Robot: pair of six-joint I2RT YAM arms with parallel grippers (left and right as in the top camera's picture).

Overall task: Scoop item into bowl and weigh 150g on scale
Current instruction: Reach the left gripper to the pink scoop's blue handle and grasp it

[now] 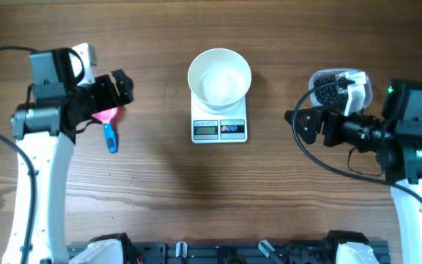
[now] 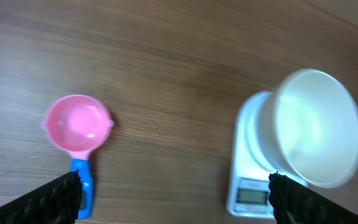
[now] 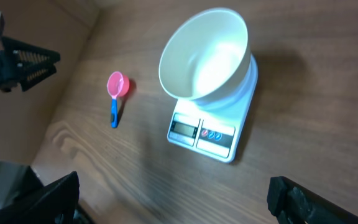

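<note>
Both arms reached inward from the frame's sides, jaws spread: left gripper [image 1: 125, 86] over the pink scoop [image 1: 110, 136], right gripper [image 1: 299, 121] near the beans [image 1: 329, 89]. Bowl [image 1: 220, 77] sat on the scale [image 1: 220, 130], upper centre.

The left arm [image 1: 39, 183] and right arm [image 1: 416, 213] each have a white lower link topped by boxy black joint housings. Thin black cables [image 1: 2, 50] loop from both, small green lights [image 1: 390, 91] glow on the right, and the fingers [image 2: 51, 200] are black and ribbed.
</note>
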